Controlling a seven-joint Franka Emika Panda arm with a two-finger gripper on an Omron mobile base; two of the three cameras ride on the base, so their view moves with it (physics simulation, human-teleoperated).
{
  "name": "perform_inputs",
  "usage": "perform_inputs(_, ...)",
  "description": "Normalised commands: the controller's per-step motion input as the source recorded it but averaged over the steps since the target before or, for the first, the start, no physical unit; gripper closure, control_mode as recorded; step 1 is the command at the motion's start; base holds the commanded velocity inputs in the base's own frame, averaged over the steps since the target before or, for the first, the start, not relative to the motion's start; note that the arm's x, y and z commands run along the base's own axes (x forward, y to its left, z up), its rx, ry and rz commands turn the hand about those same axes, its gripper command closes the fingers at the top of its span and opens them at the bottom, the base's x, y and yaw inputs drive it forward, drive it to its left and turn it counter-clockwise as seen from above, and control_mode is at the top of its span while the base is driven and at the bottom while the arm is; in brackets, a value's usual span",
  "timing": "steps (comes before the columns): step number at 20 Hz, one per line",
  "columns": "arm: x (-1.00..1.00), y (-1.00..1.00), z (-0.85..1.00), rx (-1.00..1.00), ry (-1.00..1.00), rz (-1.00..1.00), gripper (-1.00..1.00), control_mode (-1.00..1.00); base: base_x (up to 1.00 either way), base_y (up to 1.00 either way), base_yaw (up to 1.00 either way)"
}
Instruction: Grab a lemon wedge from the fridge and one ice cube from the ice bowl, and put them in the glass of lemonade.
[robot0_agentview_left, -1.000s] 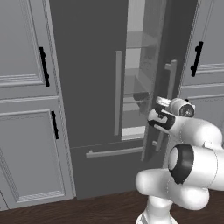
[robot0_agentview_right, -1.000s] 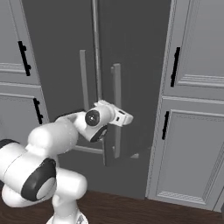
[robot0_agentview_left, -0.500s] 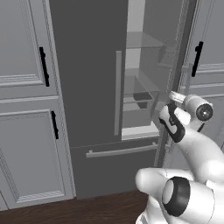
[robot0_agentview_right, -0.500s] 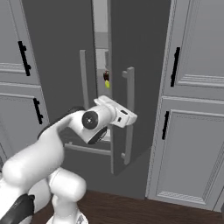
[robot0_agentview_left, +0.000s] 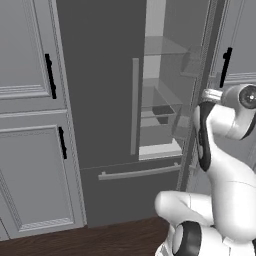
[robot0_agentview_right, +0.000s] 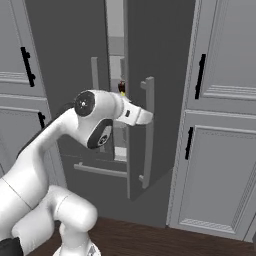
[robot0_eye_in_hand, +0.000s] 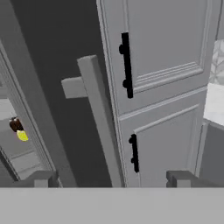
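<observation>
At the fridge (robot0_agentview_left: 105, 75), the right door stands ajar. The gripper (robot0_eye_in_hand: 111, 178) gapes wide and empty beside its handle (robot0_eye_in_hand: 100, 122). The lemon wedge (robot0_eye_in_hand: 22, 136), probably on a door-side shelf's edge, remains ungrabbed; ice also pending.

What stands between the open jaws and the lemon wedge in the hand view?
The fridge door's edge and its pale bar handle stand between the gripper and the lemon wedge.

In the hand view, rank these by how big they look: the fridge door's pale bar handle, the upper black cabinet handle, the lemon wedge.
Largest to smallest:
1. Pale bar handle, though nearness to the camera inflates it.
2. Upper black cabinet handle.
3. Lemon wedge, tiny and farther back.
</observation>
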Motion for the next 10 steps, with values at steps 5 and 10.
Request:
perform_inputs(5,-0.23,0.7,0.82,-0.28,0.54,0.04,-1.0,-1.0,0.0,0.0,0.0)
perform_inputs(10,0.24,0.98,-0.37,-0.62,0.35,-0.02,-1.0,-1.0,0.0,0.0,0.0)
